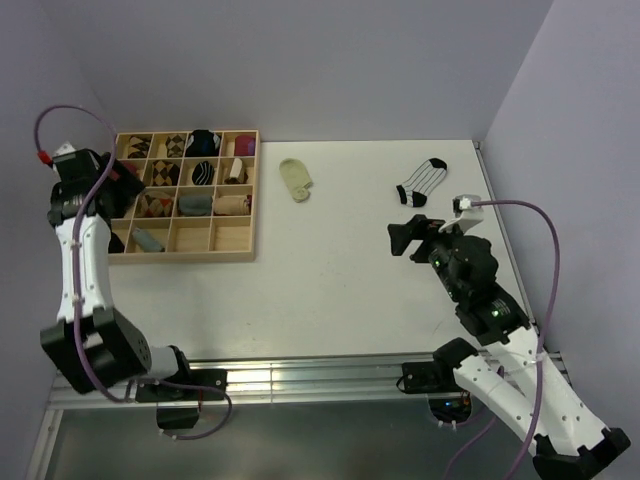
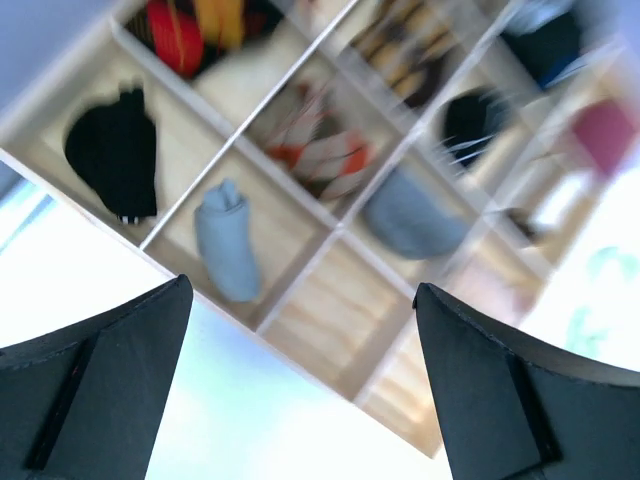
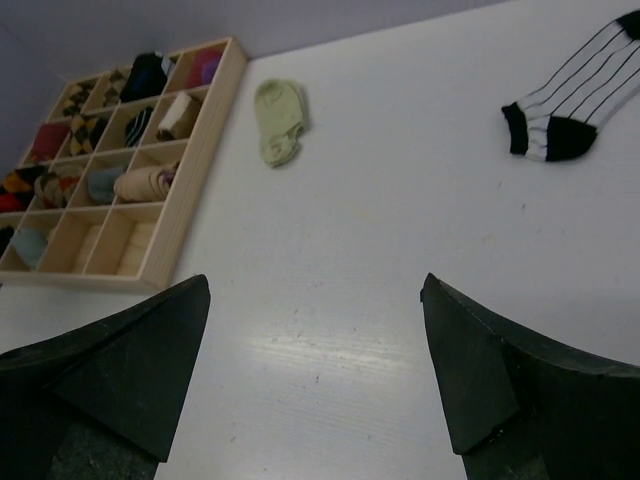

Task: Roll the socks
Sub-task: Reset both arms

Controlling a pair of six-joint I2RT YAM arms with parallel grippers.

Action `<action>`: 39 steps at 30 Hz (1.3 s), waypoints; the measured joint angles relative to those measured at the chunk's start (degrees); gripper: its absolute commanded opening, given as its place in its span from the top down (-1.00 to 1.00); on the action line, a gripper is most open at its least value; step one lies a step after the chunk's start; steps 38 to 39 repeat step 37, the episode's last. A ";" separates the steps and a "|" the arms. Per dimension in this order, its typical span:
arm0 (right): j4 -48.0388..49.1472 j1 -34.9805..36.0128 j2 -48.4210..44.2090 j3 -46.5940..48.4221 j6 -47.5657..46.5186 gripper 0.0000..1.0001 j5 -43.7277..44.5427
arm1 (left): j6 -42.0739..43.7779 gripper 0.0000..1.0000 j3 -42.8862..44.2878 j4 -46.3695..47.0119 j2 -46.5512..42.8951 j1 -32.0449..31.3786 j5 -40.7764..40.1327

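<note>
White table (image 1: pixel 330 290), lilac walls (image 1: pixel 300 60): two arms, one tray, two loose socks.
From the left we list: left gripper (image 2: pixel 300 300), jaws wide and holding nothing, hanging over the near-left part of the wooden tray (image 1: pixel 190 256); one tray of sixteen compartments, four by four, rolled socks in most, a grey roll (image 2: pixel 226 240) in its near row; one pale cream sock (image 1: pixel 296 179) flat just right of the tray; one white sock with thin black stripes (image 1: pixel 422 182) further right; right gripper (image 3: pixel 315 285), jaws wide, empty, above bare table near it.
</note>
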 measured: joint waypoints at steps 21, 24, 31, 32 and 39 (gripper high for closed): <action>-19.71 0.00 -15.37 14.97 -4.94 -1.00 19.02 | 2.93 -0.99 7.45 -6.29 -42.60 -22.49 -11.06; -20.57 0.00 -18.49 14.99 -5.11 -1.00 20.63 | 3.34 -0.99 6.62 -7.34 -49.75 -25.03 -14.93; -22.23 0.00 -22.93 14.93 -5.05 -1.00 22.40 | 3.45 -0.99 2.93 -11.56 -57.72 -28.48 -22.93; -22.32 0.00 -23.63 14.84 -5.01 -1.00 22.49 | 3.43 -0.99 2.45 -12.50 -58.10 -28.85 -23.71; -22.51 0.00 -28.44 14.34 -4.90 -1.00 22.60 | 2.80 -0.99 0.68 -14.45 -58.75 -29.94 -26.82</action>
